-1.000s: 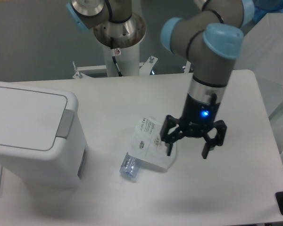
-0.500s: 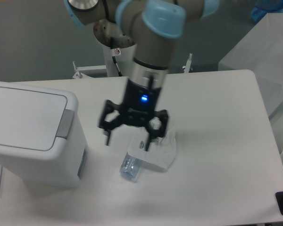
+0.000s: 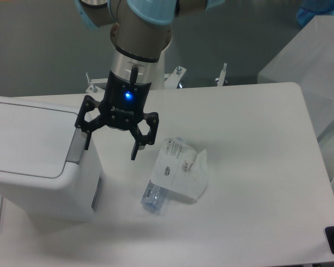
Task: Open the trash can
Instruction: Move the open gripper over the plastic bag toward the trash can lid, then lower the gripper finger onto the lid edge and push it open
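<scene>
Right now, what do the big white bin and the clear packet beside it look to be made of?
Large white boxy trash can: probably moulded plastic, judging by its smooth matte faces, rounded corners and grey push-button. Clear packet: likely thin plastic film, glossy, see-through and crumpled, with a printed white label.

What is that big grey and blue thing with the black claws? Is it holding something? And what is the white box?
That is a robot arm, and one camera looks down on it from above the table. The black claw at its end is the gripper, which works like two fingers. Right now the fingers are spread open and hold nothing. The gripper hangs just beside the trash can, the big white box on the left, close to its grey push-button. The lid is shut. On the table, next to the gripper, lies a clear plastic packet with a white label. Nothing is touching it.
</scene>
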Tool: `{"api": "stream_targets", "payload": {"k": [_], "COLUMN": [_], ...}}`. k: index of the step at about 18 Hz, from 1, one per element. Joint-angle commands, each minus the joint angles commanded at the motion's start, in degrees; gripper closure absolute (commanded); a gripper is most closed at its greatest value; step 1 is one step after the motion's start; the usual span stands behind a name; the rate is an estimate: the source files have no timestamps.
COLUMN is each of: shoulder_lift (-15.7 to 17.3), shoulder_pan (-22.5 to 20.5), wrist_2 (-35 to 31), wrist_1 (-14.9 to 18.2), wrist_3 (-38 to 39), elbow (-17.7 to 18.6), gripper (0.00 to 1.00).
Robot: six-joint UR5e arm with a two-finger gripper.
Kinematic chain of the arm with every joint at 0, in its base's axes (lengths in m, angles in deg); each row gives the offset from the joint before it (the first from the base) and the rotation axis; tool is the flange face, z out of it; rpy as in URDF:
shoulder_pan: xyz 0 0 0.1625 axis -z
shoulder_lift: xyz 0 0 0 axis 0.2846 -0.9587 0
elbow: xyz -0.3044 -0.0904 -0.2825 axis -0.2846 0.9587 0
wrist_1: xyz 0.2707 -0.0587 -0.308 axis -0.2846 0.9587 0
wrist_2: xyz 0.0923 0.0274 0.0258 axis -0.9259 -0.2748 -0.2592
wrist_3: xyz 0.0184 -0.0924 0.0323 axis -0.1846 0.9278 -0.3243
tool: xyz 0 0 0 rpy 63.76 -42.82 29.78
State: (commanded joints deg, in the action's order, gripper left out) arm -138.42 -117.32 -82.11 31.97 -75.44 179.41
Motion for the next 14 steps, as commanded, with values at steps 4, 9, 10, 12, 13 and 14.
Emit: {"api": "stream_targets", "payload": {"k": [4, 9, 10, 12, 13, 14], "shoulder_lift": [-0.1, -0.8, -0.8, -1.0, -1.0, -1.0], "shoulder_pan": [0.1, 1.3, 1.3, 1.3, 1.3, 1.3], "wrist_2": [0.0, -0.2, -0.2, -0.3, -0.3, -0.3], "wrist_1": [0.0, 0.0, 0.0, 0.0, 0.0, 0.0], "wrist_3": [0.0, 0.4, 0.3, 0.4, 0.4, 0.4], "elbow": [0.3, 0.5, 0.8, 1.0, 1.0, 1.0], "gripper": [0.00, 0.00, 0.00, 0.00, 0.00, 0.00]}}
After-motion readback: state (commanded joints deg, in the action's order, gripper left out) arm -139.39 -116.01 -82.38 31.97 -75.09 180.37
